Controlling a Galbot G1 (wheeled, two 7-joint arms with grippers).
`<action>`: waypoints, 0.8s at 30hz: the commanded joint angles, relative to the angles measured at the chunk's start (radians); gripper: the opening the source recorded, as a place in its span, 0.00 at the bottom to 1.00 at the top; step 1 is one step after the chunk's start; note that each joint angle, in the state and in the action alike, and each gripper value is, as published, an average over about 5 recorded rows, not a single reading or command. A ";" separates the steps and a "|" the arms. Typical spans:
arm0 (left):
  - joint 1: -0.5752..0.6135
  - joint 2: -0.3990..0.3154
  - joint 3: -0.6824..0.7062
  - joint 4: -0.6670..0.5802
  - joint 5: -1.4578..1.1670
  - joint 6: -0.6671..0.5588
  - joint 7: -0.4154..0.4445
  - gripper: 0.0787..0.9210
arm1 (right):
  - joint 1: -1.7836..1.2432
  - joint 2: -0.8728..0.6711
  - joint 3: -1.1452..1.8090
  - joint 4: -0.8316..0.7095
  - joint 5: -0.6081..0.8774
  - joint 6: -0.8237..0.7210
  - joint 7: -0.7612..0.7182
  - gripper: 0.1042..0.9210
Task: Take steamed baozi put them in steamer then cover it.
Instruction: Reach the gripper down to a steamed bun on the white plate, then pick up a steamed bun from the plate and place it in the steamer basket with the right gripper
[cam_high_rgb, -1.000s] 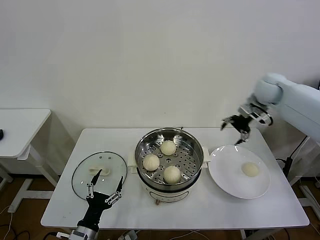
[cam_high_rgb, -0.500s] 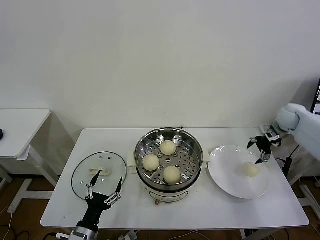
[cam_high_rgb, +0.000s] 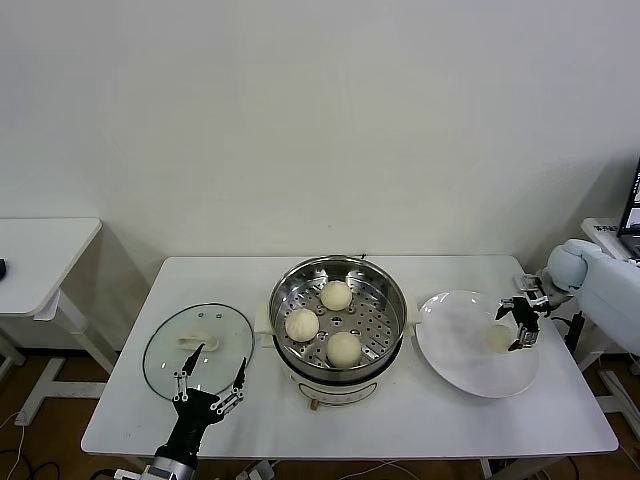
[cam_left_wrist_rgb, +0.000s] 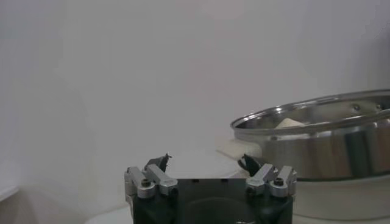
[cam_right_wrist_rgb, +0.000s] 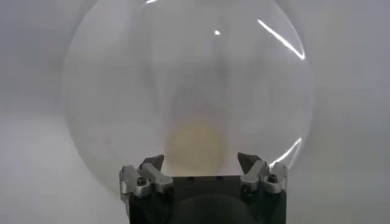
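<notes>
three baozi (cam_high_rgb: 336, 295) sit in the steamer (cam_high_rgb: 338, 316); the fourth bun (cam_high_rgb: 498, 338) lies on the plate (cam_high_rgb: 460, 352); the right gripper (cam_high_rgb: 521, 322), jaws spread, hovers at it; next, likely lower and close on the bun; left gripper (cam_high_rgb: 207, 383) waits released by the lid (cam_high_rgb: 198, 350).

Just ahead of the right gripper (cam_high_rgb: 519, 326), black with silvery knuckles, one cream-white baozi (cam_high_rgb: 499, 337) lies on a plain glossy white plate (cam_high_rgb: 455, 350). Farther to that claw's left, the steamer (cam_high_rgb: 338, 318) is shiny steel with a dotted, perforated tray, white handles and white base, and holds three cream buns (cam_high_rgb: 336, 295). Just beyond the black left gripper (cam_high_rgb: 209, 377), the clear glass lid (cam_high_rgb: 198, 349) has a black rim and white knob. The table (cam_high_rgb: 420, 420) is white.
</notes>
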 joint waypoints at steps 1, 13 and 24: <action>0.000 -0.001 0.001 0.001 0.004 -0.002 0.000 0.88 | -0.044 0.029 0.032 -0.046 -0.006 0.000 0.023 0.88; -0.008 -0.001 0.005 0.008 0.005 -0.001 0.001 0.88 | 0.014 0.006 0.008 -0.011 0.003 -0.002 -0.007 0.71; -0.027 0.012 0.010 0.009 0.001 0.003 0.001 0.88 | 0.489 -0.017 -0.322 0.217 0.202 -0.064 -0.193 0.67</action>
